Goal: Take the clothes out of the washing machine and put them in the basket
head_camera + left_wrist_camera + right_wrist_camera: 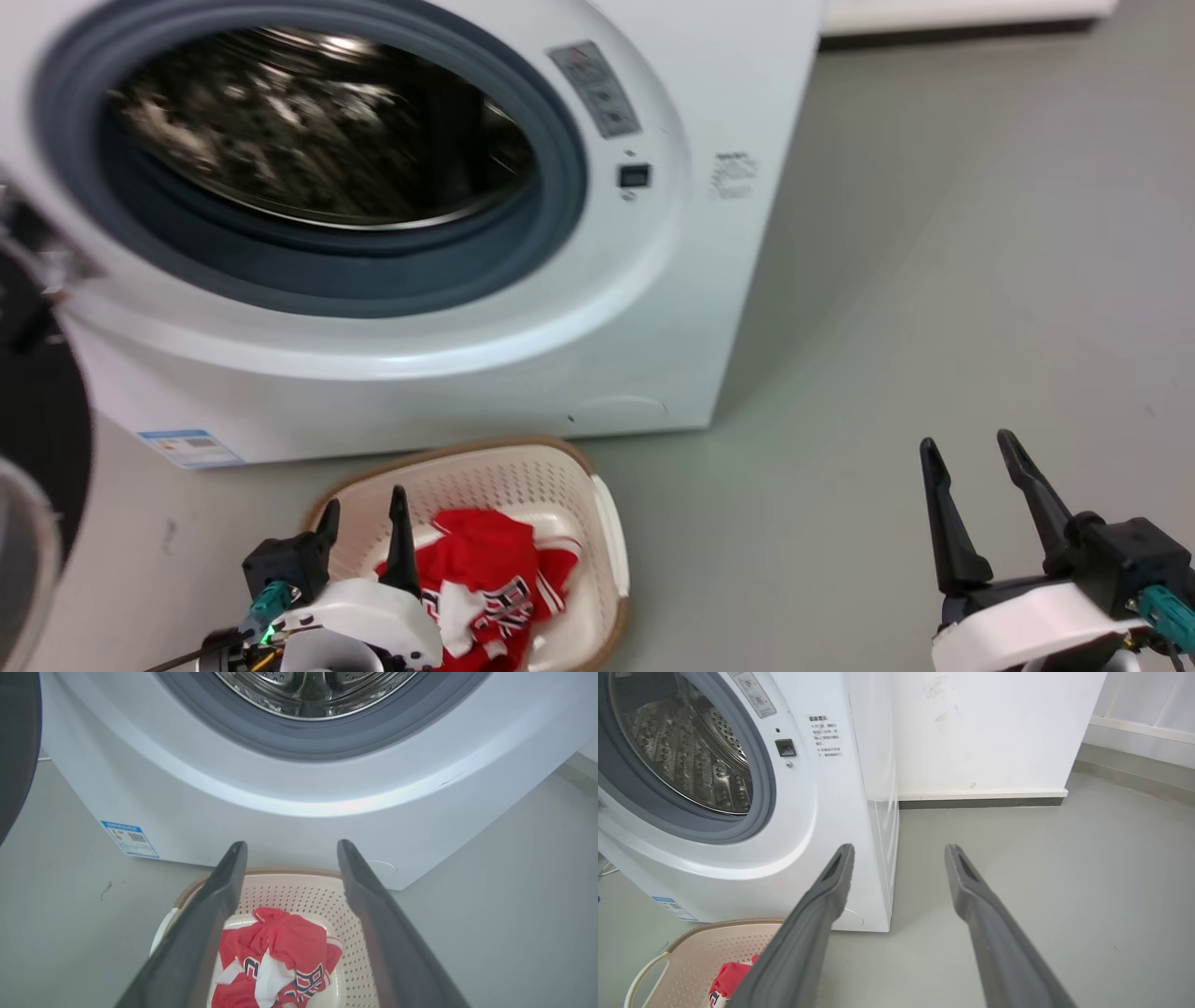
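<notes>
Clothes (490,569), red and white, heaped in basket (523,481) on floor (934,280), just in front of washing machine (420,392); door (37,448) open, steel drum (317,121) in sight. Left gripper (365,501) above basket, fingers spread, empty. Right gripper (966,441) well aside over floor, spread, empty.

- We see a grey floor (934,280), smooth and matt.
- We see a small dark smudge (106,889) on the floor towards its left side.
- At the floor's far edge we see a white wall (980,728) with faint grey scuff marks (941,716) high on it.
- Along the foot of that wall runs a dark skirting strip (980,803), touching the floor.
- Towards the floor's far right corner we see a cream ledge (1139,730) crossing a second pale wall (1148,700).
</notes>
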Robot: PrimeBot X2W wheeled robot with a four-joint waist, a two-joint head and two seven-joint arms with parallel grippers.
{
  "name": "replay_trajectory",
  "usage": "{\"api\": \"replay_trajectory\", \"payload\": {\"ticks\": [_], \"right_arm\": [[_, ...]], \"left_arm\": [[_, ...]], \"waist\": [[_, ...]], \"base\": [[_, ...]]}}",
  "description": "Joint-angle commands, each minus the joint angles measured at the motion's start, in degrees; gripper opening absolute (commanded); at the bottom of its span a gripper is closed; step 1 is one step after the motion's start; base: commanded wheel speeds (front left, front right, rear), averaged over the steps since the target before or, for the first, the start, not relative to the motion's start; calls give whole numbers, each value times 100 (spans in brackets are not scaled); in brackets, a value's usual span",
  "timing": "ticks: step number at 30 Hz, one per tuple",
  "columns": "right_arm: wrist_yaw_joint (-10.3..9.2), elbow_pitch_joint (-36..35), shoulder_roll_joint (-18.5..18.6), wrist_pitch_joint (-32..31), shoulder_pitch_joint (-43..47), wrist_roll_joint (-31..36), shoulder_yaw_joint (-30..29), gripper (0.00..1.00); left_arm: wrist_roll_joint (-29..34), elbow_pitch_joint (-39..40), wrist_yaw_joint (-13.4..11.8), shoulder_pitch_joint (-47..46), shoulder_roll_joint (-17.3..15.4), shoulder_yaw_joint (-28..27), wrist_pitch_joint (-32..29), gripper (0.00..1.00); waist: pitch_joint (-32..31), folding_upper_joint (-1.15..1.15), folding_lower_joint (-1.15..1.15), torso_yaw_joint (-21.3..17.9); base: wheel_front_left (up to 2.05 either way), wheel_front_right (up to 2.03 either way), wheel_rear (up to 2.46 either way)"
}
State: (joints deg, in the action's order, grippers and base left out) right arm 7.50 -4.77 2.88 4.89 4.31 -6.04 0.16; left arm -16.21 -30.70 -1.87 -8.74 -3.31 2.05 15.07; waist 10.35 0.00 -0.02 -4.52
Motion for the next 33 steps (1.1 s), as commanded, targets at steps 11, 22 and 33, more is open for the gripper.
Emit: {"api": "replay_trajectory", "payload": {"ticks": [11,22,33], "right_arm": [[-2,-472,0,-283,488,172,-222,100],[-2,-611,-1,-372,784,296,-254,100],[-2,-604,0,-359,849,240,-166,100]], "left_arm": [[633,1996,55,594,-19,87,14,100],[1005,2802,43,1083,-334,289,-280,100],[845,3119,-60,1459,-369,229,-485,100]], "waist": [[-1042,0,2,662],[-1259,0,2,703],[-1284,0,2,681]], "base": [[0,0,0],[0,0,0],[0,0,0]]}}
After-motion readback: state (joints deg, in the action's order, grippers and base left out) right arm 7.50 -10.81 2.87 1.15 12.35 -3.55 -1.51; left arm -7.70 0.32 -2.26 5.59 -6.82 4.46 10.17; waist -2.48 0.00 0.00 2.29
